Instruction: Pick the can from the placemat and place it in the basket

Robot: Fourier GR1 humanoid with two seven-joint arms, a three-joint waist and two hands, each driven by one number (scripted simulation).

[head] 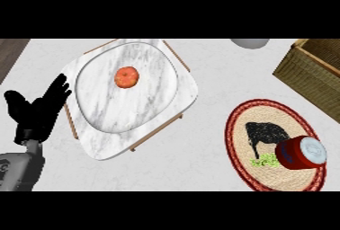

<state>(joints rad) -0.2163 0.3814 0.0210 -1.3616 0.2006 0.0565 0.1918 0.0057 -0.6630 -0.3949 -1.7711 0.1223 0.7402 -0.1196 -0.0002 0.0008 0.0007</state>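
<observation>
At the far left the left hand point(36, 110) rests beside the marble tray point(106, 134), its fingers straight and spread upward, holding nothing; the right hand is not visible. On the tray sits a plate point(126, 108) with a tomato point(126, 77), probably only clutter here. Further right the can point(302, 152) stands upright at the placemat's point(242, 121) right edge, untouched, and the basket point(312, 74) waits behind it, so the picking is, I think, not yet begun.

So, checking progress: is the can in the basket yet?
No. The red can sits on the round placemat; the basket stands apart.
</observation>
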